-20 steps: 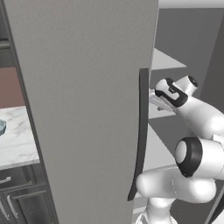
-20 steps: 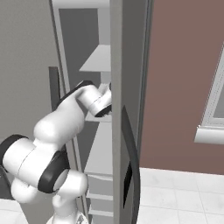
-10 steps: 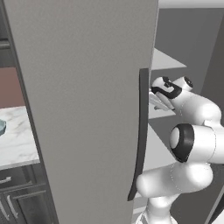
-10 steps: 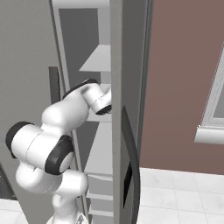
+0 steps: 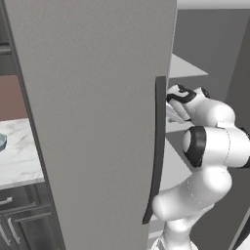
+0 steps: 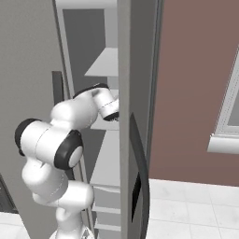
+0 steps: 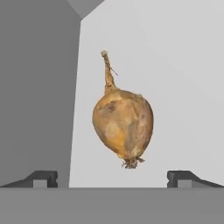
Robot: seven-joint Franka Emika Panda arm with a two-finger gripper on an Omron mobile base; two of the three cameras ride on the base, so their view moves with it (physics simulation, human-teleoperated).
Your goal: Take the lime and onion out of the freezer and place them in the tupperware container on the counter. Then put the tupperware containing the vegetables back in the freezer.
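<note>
While the arm reaches into the freezer (image 5: 97,122), the gripper (image 7: 113,177) stands spread wide and empty, its fingertips (image 7: 41,178) flanking the onion (image 7: 123,127), which lies on a pale shelf (image 7: 175,78) just ahead. The fetching step looks barely begun; next, I judge, comes advancing and closing. To the far left, the marble counter (image 5: 19,156) carries the tupperware container (image 5: 2,142).

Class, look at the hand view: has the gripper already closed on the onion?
No: the onion lies on the pale freezer shelf, between and beyond the fingertips, untouched.
</note>
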